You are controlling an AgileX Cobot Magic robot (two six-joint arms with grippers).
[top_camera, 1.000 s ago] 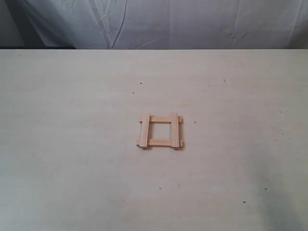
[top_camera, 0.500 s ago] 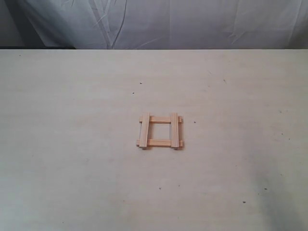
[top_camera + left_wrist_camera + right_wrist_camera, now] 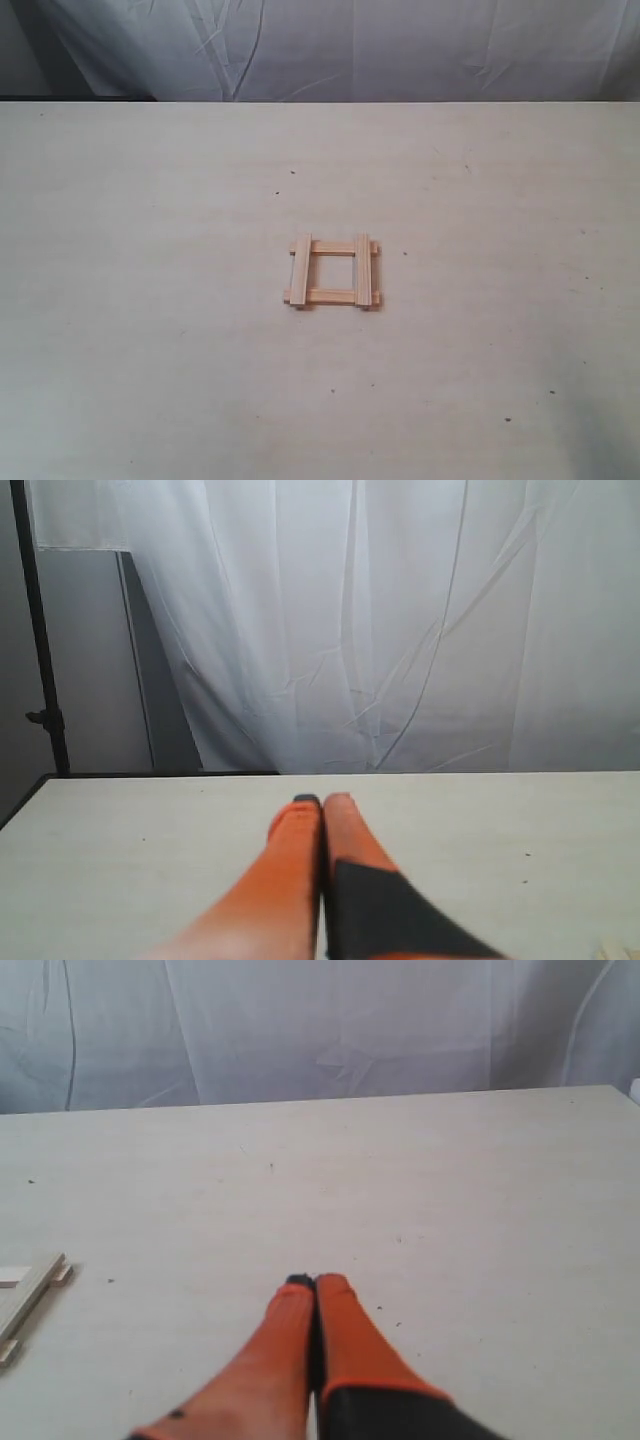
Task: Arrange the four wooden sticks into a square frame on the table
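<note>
Cream table (image 3: 150, 380); square frame (image 3: 333, 296) cropped in right wrist view; left end effector (image 3: 322, 801), right end effector (image 3: 315, 1281) closed.

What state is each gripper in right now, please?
Left gripper: closed, holding nothing.
Right gripper: closed, holding nothing.

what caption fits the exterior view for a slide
Four wooden sticks form a square frame on the table.
</note>
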